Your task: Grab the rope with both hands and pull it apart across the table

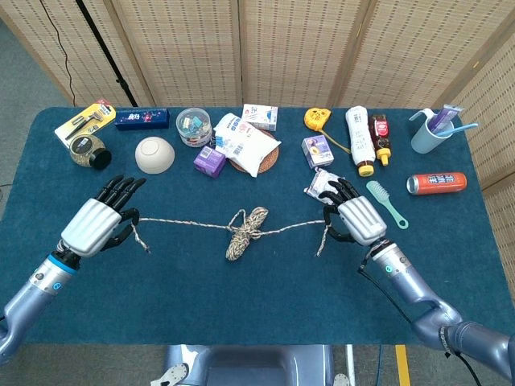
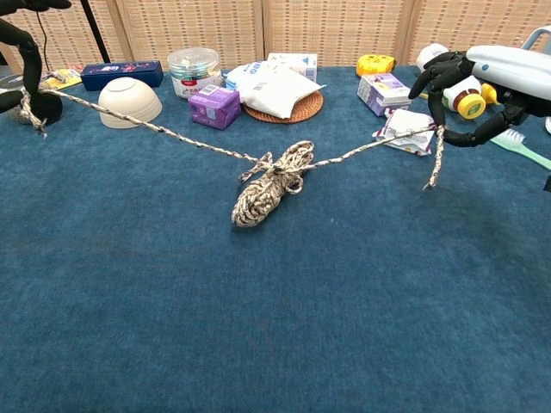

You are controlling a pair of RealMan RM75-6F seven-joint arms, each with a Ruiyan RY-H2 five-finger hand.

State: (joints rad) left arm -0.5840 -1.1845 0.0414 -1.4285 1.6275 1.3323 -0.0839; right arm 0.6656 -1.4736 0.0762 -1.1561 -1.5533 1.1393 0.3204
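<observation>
Both hands are gripping the rope, left hand at nine o'clock and right hand at three with fingers closed on its ends, so pulling steadily outward is likely unwinding the mid-table bundle.

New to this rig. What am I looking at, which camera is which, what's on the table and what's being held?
Two robot arms with human-like hands work at a blue table. The head view looks down from above; the chest view looks across the table from low down. The left hand and right hand each grip one end of a rope, stretched between them with a bundle in the middle resting on the table. Behind it lie a bowl, small boxes, bottles, a red can and a cup with toothbrushes.
</observation>
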